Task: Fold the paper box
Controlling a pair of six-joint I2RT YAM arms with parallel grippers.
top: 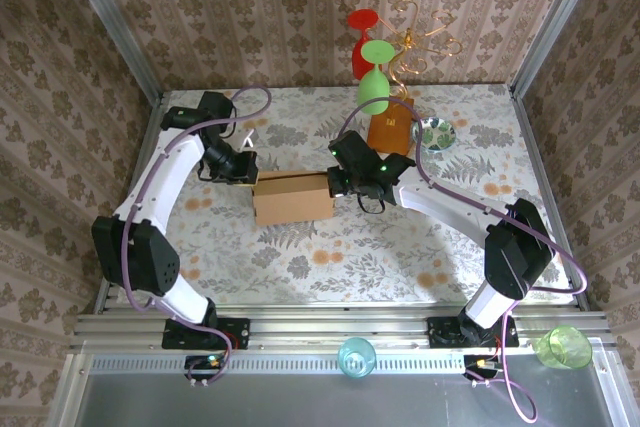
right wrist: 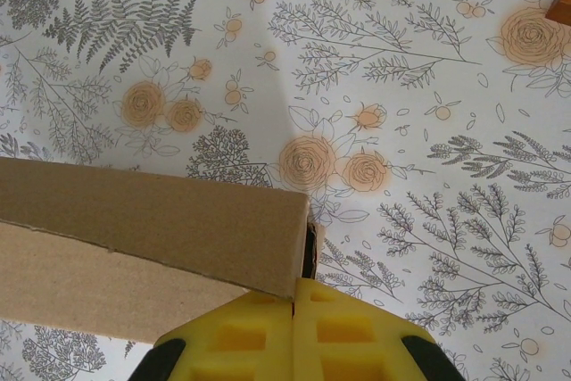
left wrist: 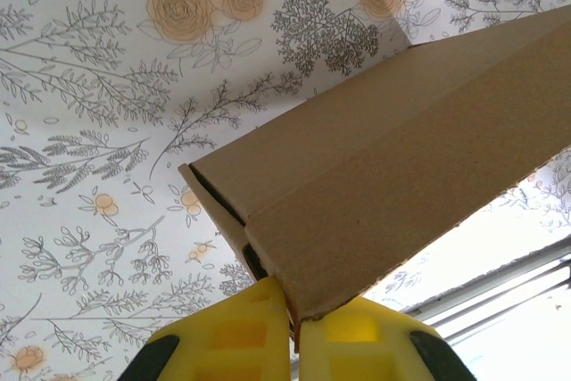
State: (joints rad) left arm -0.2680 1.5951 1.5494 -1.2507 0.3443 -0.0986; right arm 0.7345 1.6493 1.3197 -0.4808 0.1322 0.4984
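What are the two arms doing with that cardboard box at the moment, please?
The two arms are holding up the paper box, which is over the middle of the flowered table and already looks like a closed rectangle. The left gripper is shut on a cardboard edge at the box's left end. The right gripper is shut at the right end, apparently pinching a corner there. So each arm has one end.

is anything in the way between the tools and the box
Nothing visible. The left tool is shut on the box at its left end, and the right tool on its right end, each pinching a cardboard edge. The block and bowl sit farther back, apart from the box.
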